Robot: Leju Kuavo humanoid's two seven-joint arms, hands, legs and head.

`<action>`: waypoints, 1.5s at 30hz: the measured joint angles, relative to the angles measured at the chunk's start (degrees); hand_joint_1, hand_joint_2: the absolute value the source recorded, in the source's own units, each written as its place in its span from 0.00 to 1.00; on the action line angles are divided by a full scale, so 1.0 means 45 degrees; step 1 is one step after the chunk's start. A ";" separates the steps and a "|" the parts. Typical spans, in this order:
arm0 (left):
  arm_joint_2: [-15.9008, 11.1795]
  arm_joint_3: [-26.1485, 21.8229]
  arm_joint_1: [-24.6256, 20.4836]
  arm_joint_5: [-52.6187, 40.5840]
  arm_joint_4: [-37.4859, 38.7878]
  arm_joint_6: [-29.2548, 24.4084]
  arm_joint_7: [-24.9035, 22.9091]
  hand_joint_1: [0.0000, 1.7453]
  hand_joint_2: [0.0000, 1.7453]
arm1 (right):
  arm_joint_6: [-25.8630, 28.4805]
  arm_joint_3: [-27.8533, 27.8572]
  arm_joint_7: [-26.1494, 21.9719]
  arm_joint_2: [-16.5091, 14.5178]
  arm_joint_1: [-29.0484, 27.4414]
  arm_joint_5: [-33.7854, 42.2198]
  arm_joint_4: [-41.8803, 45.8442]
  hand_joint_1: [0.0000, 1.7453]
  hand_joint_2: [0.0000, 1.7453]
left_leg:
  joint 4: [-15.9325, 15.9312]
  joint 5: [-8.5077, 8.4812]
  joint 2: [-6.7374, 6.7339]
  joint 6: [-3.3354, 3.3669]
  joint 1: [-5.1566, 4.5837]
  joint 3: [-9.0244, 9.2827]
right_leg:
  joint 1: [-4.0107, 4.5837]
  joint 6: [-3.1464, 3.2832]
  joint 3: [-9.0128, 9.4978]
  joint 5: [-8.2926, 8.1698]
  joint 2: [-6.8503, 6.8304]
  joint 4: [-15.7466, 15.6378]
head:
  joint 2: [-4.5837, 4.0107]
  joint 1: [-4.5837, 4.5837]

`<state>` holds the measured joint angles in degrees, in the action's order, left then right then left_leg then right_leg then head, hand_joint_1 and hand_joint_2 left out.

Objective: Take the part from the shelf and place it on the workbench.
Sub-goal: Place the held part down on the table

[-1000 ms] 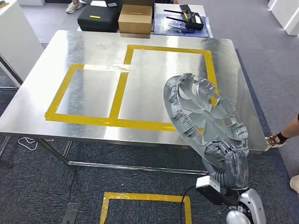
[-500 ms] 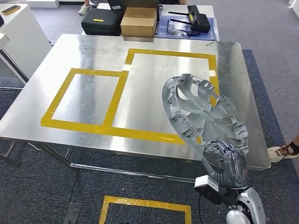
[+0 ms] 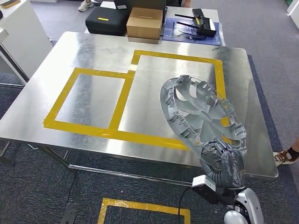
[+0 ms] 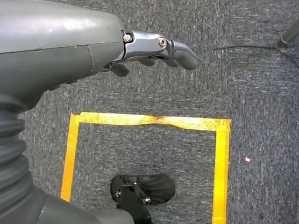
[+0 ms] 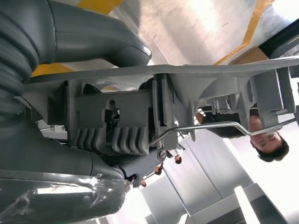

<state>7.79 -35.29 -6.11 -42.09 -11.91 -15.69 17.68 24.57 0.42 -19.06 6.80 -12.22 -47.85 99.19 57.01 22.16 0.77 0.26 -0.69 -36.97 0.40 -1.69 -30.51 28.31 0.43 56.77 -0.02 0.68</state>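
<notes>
The part is a grey plastic wheel cover (image 3: 201, 114), tilted on edge with its ribbed inner side toward me. My right hand (image 3: 224, 161) grips its lower rim and holds it above the front right of the metal workbench (image 3: 91, 51), over the larger yellow-taped rectangle (image 3: 155, 95). In the right wrist view the cover's rim and clips (image 5: 141, 121) sit between the thumb (image 5: 98, 42) and the fingers. My left hand (image 4: 159, 49) hangs over the carpet, fingers stretched out, holding nothing.
A black case (image 3: 105, 21), a cardboard box (image 3: 144, 23) and a blue mat with a black device (image 3: 197, 28) lie behind the workbench. A white cabinet (image 3: 17, 37) stands at left. A person's foot (image 3: 285, 156) is at right. Yellow tape (image 3: 141, 205) marks the floor.
The whole picture has shifted as the camera moved; the workbench now sits a little further right and lower. The wheel cover stays in my right hand, slightly lower over the table.
</notes>
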 joint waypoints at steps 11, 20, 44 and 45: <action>0.0001 -0.0016 -0.0042 -0.0452 -0.0001 0.0218 -0.0104 0.00 1.00 | -0.0271 0.1313 0.0846 0.1093 0.0908 0.0672 -0.1062 1.00 1.00 | -0.0001 -0.0040 0.0000 0.0065 0.0004 0.0028 | 0.0002 -0.0093 -0.0013 -0.0043 -0.0001 -0.0018 | 0.0000 -0.0004; -0.0021 0.0001 -0.0065 -0.0858 -0.0001 0.0464 -0.0091 0.00 1.00 | -0.1425 0.4295 0.0573 0.3666 0.3137 0.1236 -0.5503 1.00 1.00 | 0.0004 -0.0082 0.0009 0.0127 -0.0041 0.0024 | -0.0037 -0.0170 0.0051 -0.0098 -0.0011 -0.0018 | 0.0000 0.0000; 0.0103 0.0061 -0.0218 -0.1645 0.0000 0.0849 -0.0205 0.00 1.00 | -0.2164 0.3396 0.0889 0.6131 0.8900 -0.2080 -1.2201 1.00 1.00 | -0.0030 -0.0131 0.0003 0.0109 -0.0052 0.0025 | -0.0040 -0.0186 0.0039 -0.0123 0.0002 -0.0013 | 0.0000 0.0001; 0.0120 0.0061 -0.0219 -0.1692 -0.0001 0.0861 -0.0220 0.00 1.00 | -0.2163 0.3034 0.0866 0.6031 0.9181 -0.2364 -1.2369 1.00 1.00 | -0.0031 -0.0135 0.0003 0.0105 -0.0050 0.0027 | -0.0038 -0.0186 0.0040 -0.0126 0.0003 -0.0013 | 0.0000 -0.0001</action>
<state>8.33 -35.01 -7.09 -49.70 -11.91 -11.82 16.69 14.84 14.07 -15.17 33.94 29.09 -58.48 43.53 56.87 21.55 0.78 0.73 -0.92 -36.85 0.23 -2.53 -30.33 27.75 0.44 56.71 -0.02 0.67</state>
